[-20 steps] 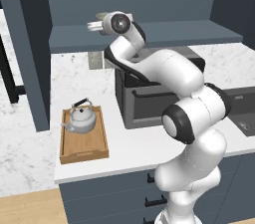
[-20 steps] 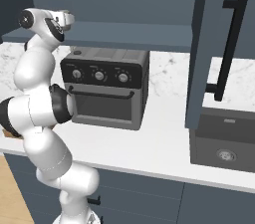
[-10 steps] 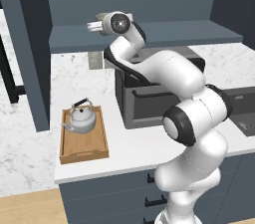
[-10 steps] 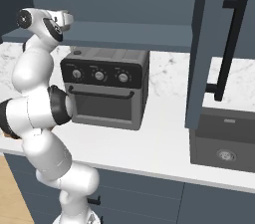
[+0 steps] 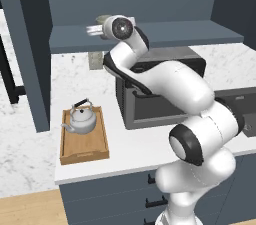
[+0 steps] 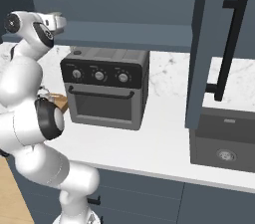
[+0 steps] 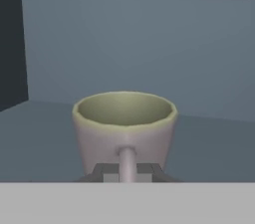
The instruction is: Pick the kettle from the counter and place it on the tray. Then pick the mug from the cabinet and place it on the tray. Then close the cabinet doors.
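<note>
Slate-blue cabinet (image 7: 149, 44) walls fill the frame's upper half. My gripper (image 7: 127, 172) pinches the mug (image 7: 124, 128) by its handle at bottom centre, ready for lifting to the tray (image 5: 84, 153) beside the kettle (image 5: 82, 119).

The mug (image 7: 124, 131) base and fingers (image 7: 102, 172) are cut off low; its handle partly hidden

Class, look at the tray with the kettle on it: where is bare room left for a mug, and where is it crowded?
The kettle fills the far half of the tray. The near half, between kettle and front rim, is bare wood. Bare counter lies left of the tray; the oven crowds its right.
</note>
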